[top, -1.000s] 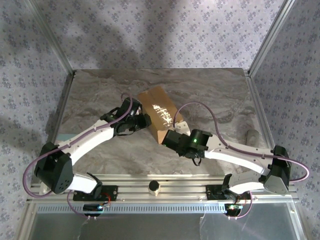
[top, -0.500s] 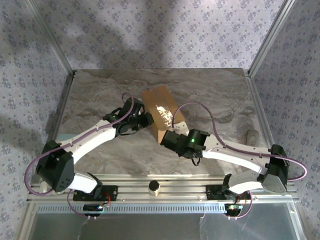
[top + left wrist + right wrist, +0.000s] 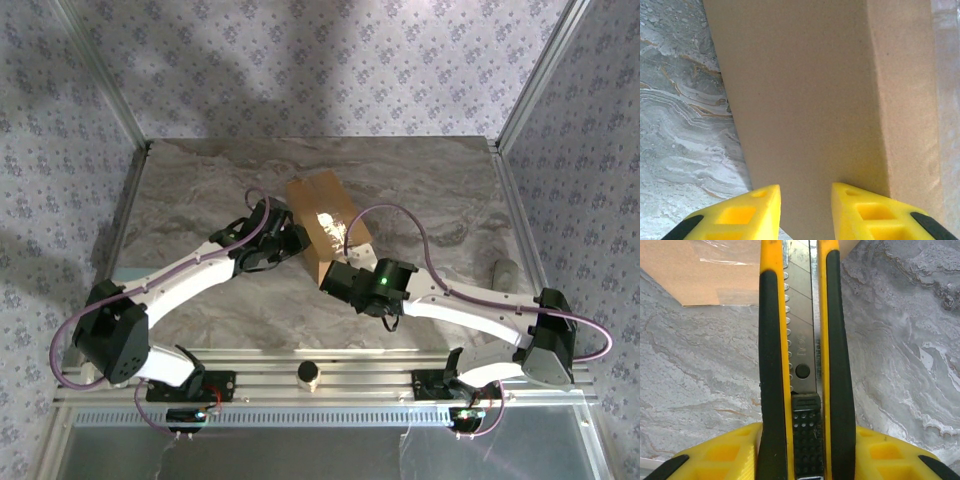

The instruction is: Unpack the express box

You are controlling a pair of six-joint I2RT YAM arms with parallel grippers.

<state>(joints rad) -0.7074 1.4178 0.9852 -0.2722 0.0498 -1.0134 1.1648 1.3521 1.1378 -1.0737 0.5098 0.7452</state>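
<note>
the express box [image 3: 322, 215] lies closed near the middle of the bench [image 3: 200, 180], its long side running from 11 to 5 o'clock in the top view. the left jaws sit at its 8 o'clock side. in the left wrist view the yellow fingers [image 3: 740, 215] stand parted with nothing between them, square to the plain cardboard wall. i judge this is to push the box and turn it straighter, though i cannot tell if they touch it.

the right jaws, at the box's 6 o'clock end, are clamped on a yellow utility knife [image 3: 800, 365]. its blade is out and points to 12 o'clock in the right wrist view, toward the taped box edge. the tip runs out of frame, so contact is unclear. the tape looks uncut, so the slicing step seems about to begin.
</note>
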